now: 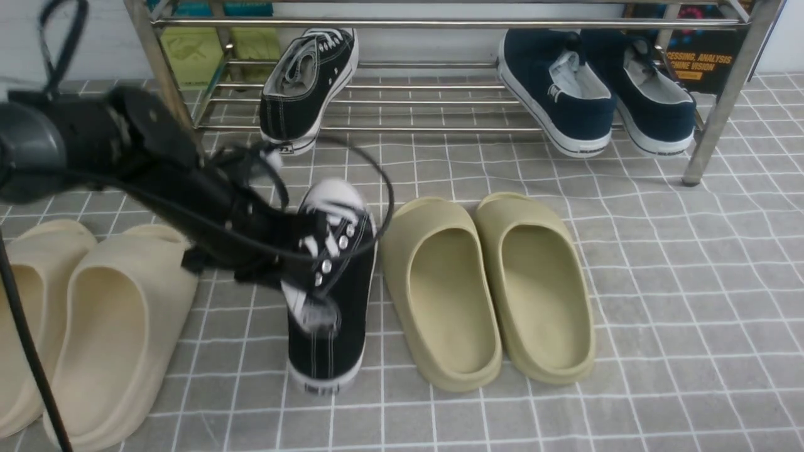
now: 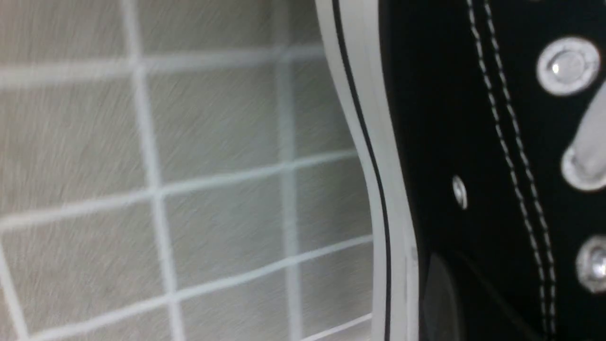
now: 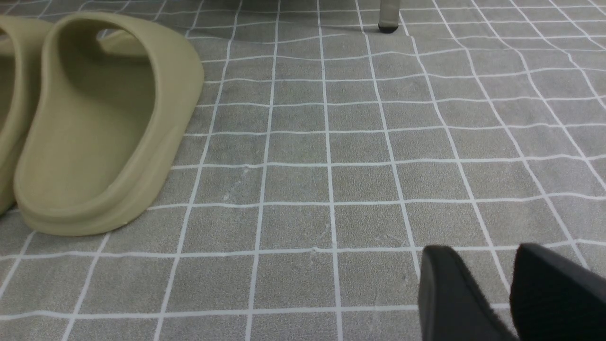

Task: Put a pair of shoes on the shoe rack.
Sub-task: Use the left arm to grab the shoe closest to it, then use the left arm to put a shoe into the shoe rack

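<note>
Left claw (image 1: 295, 254): down at the laced top of the floor sneaker (image 1: 342, 326), blurred and overlapping it; it is clenched on the shoe.
Left wrist view: the sneaker's black side (image 2: 440, 142), white sole edge and eyelets, very close, with the grey mat at the left; a dark finger shows at the bottom, against the shoe.
Right claw (image 3: 485, 251): released, a clear gap between its two black fingers (image 3: 450, 293), grasping nothing, above the grey mat (image 3: 331, 180).
Floor sneaker: on the mat between the cream slippers (image 1: 119, 326) and the olive slippers (image 1: 452, 282), toe toward the rack (image 1: 440, 24).
Rack sneaker (image 1: 308, 94): on the lower rods at the left, tilted, heel over the front rod.
Navy sneakers (image 1: 565, 94): same shelf, at the right, well apart from the black one.
</note>
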### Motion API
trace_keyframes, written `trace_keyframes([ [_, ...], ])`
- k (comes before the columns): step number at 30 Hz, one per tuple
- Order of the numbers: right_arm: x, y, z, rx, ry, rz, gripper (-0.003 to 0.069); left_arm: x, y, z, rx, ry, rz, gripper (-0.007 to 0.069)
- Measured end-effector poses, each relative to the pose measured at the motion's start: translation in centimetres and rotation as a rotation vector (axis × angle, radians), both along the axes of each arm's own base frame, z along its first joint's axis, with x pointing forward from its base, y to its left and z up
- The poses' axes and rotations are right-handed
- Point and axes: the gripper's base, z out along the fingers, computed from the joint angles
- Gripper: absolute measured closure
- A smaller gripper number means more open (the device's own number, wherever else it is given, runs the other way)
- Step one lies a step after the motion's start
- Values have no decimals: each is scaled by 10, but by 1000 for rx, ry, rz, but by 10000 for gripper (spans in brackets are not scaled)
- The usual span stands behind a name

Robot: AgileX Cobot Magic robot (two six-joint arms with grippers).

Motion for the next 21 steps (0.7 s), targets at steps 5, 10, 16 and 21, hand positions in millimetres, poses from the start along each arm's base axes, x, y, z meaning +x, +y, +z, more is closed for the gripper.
trace_keyframes([
  [5,0,0,0,0,0,0,419,28,-6,34,-34,-76,-1,587],
  [10,0,0,0,0,0,0,419,92,-18,60,-74,-175,16,587],
  [16,0,0,0,0,0,0,419,145,-27,56,-99,-213,38,587],
  [21,0,0,0,0,0,0,419,168,-32,39,-114,-192,59,587],
])
